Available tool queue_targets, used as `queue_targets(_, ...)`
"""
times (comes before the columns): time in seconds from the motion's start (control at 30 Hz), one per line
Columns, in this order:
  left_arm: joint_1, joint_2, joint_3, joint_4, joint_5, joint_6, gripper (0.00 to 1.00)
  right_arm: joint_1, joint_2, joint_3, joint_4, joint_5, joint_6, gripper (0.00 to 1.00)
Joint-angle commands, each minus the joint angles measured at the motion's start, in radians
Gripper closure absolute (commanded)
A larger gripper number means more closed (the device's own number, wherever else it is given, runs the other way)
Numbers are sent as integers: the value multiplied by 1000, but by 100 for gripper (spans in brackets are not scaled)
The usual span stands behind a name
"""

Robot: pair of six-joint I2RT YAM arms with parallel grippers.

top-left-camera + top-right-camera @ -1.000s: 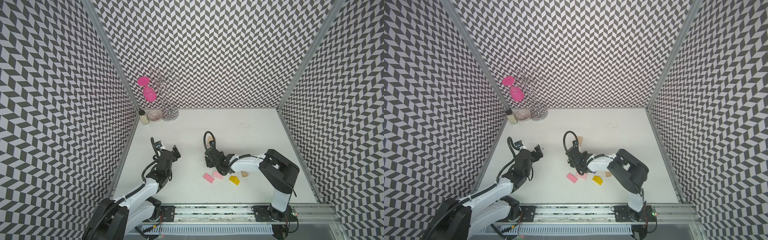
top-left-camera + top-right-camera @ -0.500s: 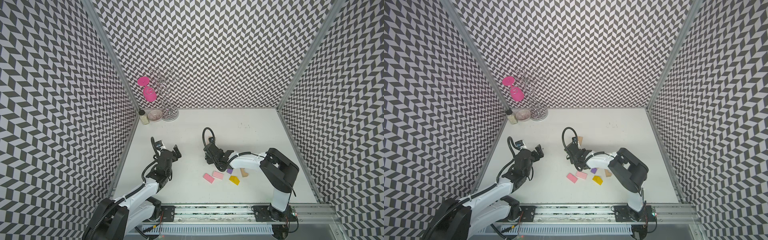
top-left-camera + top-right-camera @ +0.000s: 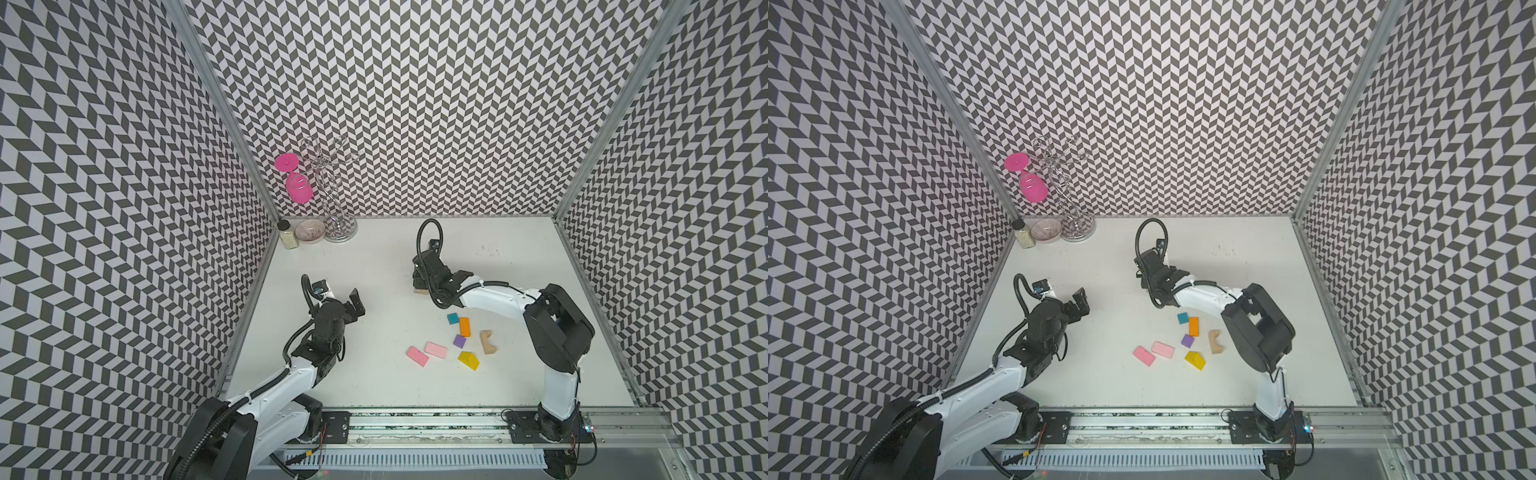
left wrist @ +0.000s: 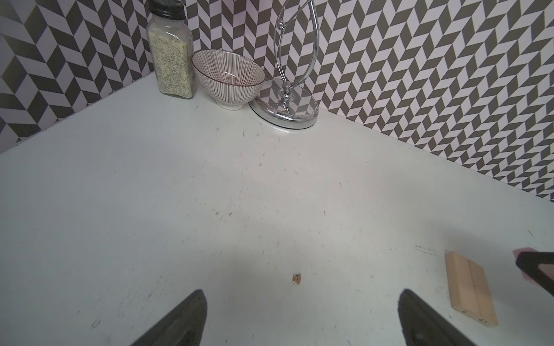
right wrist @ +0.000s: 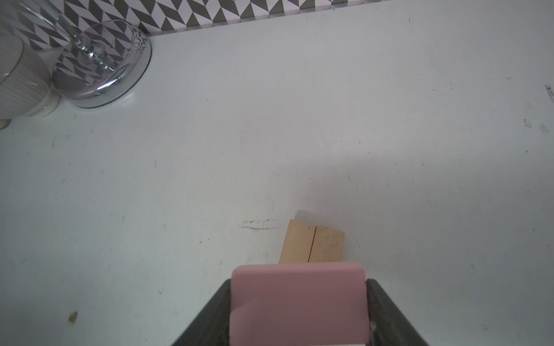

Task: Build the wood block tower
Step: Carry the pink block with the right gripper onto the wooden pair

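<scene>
Clamping pink slab (image 5: 299, 305) between right gripper (image 5: 299, 283) fingers, close by paired tan bars (image 5: 311, 244) at mid tabletop (image 3: 374, 257). Holding left gripper (image 4: 301, 295) toward left edge, fingers spread wide, empty.

**One gripper open, one loaded**

The left gripper (image 4: 301, 295) hangs near the desk's (image 3: 374, 395) left edge, jaws spread wide. The right arm (image 3: 498, 301) bends inward toward the desk's middle, its right gripper (image 5: 299, 287) clamped on a pink slab (image 5: 299, 314).
</scene>
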Motion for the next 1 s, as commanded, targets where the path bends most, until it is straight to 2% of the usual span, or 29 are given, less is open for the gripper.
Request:
queue_targets(0.0, 4, -10, -9, 27, 0, 3, 0, -12, 59, 74, -23, 1, 62, 81)
queue_targets(0.17, 4, -4, -7, 31, -2, 5, 0, -12, 166, 214, -159, 79, 169, 81)
queue_targets(0.23, 4, -2, -7, 32, -1, 5, 0, -12, 215, 293, -240, 86, 189, 81)
queue_targets(0.4, 4, -4, -7, 32, -1, 5, 0, -12, 292, 380, -285, 65, 207, 82)
queue_targets(0.73, 4, -10, -13, 34, 1, 3, 0, -12, 272, 332, -271, 70, 222, 81)
queue_targets(0.97, 4, -8, -11, 35, 1, 3, 0, -12, 252, 289, -242, 57, 204, 76)
